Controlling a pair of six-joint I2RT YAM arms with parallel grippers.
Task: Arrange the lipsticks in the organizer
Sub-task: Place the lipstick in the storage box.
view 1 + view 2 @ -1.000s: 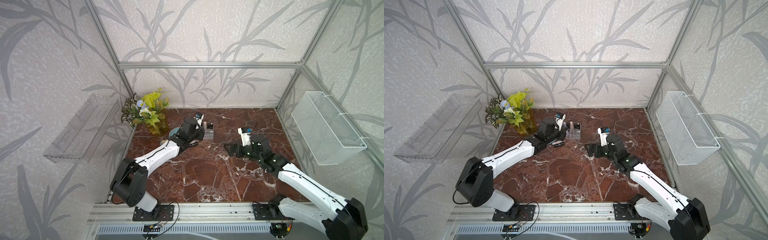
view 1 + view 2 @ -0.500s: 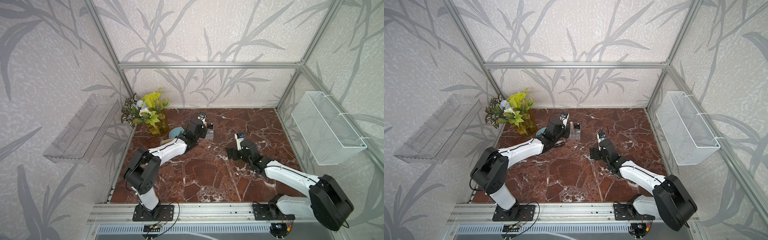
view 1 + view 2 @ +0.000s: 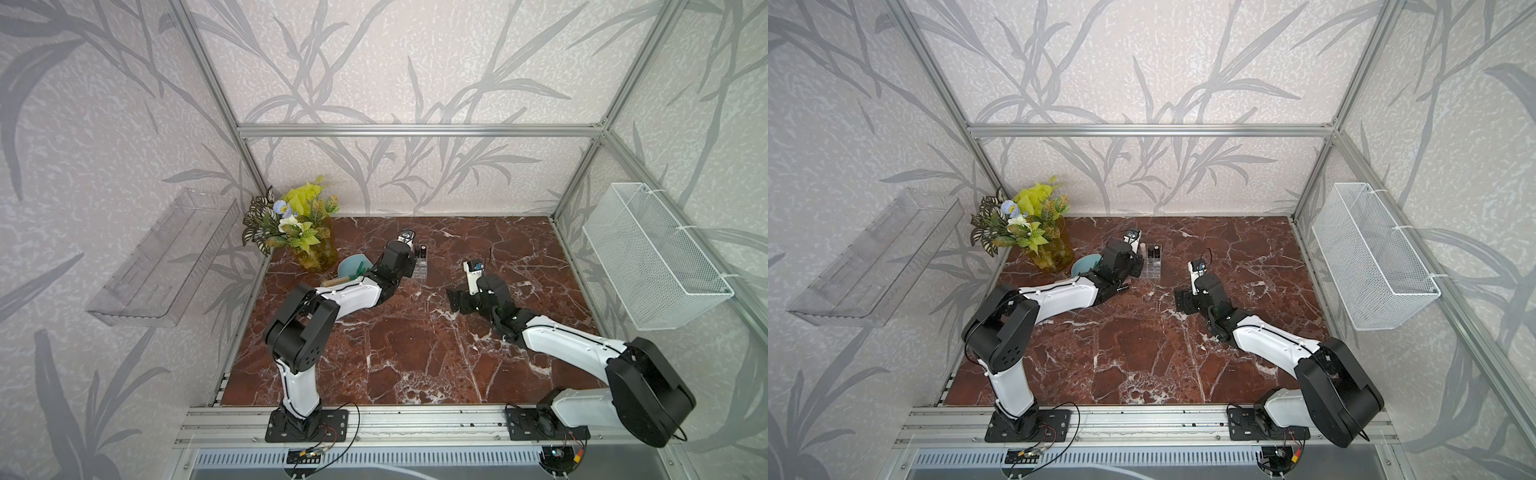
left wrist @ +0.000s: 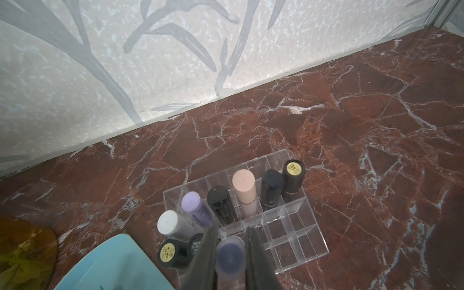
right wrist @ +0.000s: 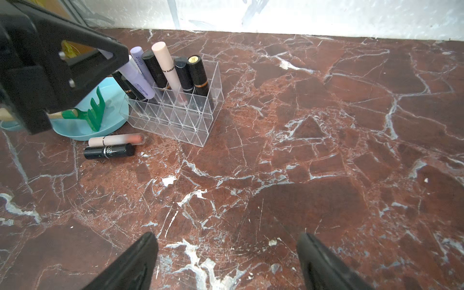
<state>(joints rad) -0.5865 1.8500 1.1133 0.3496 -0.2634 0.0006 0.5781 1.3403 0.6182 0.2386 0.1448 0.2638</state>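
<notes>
Lilac lipstick (image 5: 138, 81) clamped in our left gripper (image 4: 232, 233), arm stretched low, tube tilted over the organizer (image 4: 298, 241) at far left. Our right gripper (image 5: 227, 237) hovers spread wide, empty, above bare marble (image 5: 301, 125). Organizer's front right compartments stand free; we see pink lipstick (image 5: 116, 139) and black lipstick (image 5: 108, 151) lying on its near side.

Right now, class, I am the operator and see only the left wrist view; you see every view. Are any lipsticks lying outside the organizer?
Observer: Yes. Apart from the lilac lipstick in the left gripper, a pale pink lipstick and a black lipstick lie beside the teal bowl.
Operator: Is the right gripper free?
Observer: Yes, the right gripper is open and empty.
Operator: What is in the bowl?
Observer: A green rake.
</notes>
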